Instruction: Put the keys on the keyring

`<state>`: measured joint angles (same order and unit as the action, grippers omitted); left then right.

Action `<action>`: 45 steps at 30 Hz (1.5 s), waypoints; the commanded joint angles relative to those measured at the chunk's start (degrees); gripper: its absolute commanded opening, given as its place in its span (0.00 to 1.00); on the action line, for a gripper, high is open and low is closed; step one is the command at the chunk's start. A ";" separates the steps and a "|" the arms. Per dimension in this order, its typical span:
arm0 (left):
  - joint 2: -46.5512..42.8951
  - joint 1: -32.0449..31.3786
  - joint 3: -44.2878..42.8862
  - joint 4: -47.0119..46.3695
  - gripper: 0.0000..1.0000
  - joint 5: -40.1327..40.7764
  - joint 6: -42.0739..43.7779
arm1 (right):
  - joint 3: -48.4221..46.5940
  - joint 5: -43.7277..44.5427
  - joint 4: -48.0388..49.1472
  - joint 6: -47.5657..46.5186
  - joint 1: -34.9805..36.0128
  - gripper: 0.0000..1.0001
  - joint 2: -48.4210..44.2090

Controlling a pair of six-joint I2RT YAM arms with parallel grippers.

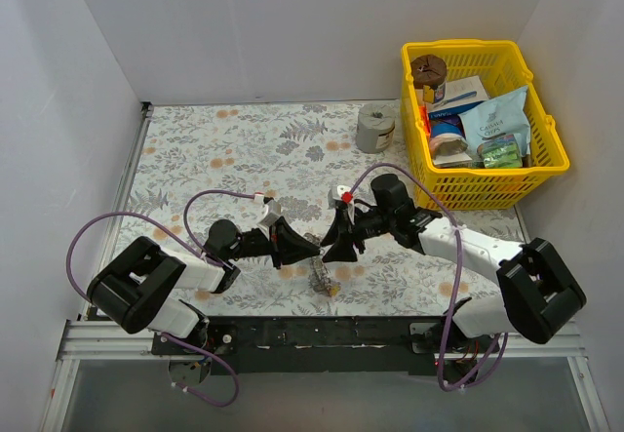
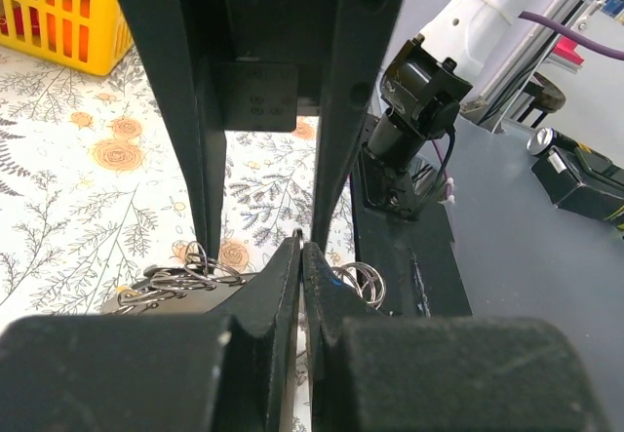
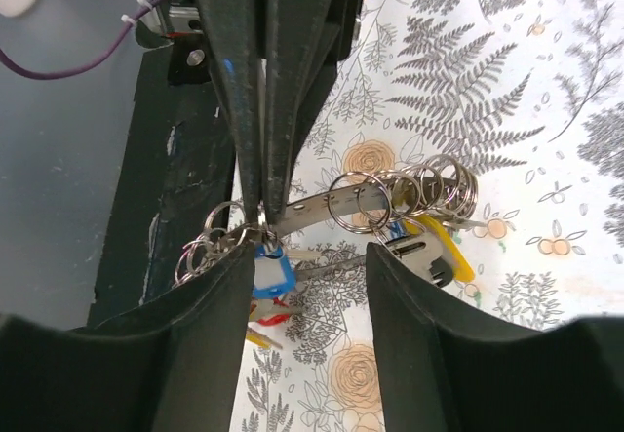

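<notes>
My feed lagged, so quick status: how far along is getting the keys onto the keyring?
Seemingly done: several small rings hang on the keyring, the yellow key beneath them. In hand: the left fingers are shut on the keyring; the right fingers open astride it. Remaining: the blue key and red key by the pinch; whether they are threaded is unclear.

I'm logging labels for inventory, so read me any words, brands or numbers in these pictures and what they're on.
No text is readable in any view.
Blue bag in the yellow basket: printed, too small to read.
White and blue box: print blurred.
Round tin: label too small.
Green packet: too small.
Keys and keyring: no lettering visible.
</notes>
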<state>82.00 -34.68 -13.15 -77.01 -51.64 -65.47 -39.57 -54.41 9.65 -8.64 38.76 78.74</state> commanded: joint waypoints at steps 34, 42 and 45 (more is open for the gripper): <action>-0.34 -0.13 0.31 -26.09 0.00 -0.74 1.49 | -3.23 0.79 -1.73 0.83 0.61 0.01 -2.71; -2.28 -0.13 0.49 -23.71 0.00 -0.22 3.16 | -3.85 1.41 -6.13 -2.51 0.61 0.18 -4.47; -2.63 -0.13 0.14 -22.48 0.00 -0.22 3.51 | -3.85 2.56 -7.80 -3.75 0.61 0.32 -6.31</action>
<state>81.71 -34.61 -12.80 -76.47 -51.46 -63.24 -41.10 -53.41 3.27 -9.45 39.09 75.57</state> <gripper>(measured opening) 0.018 0.237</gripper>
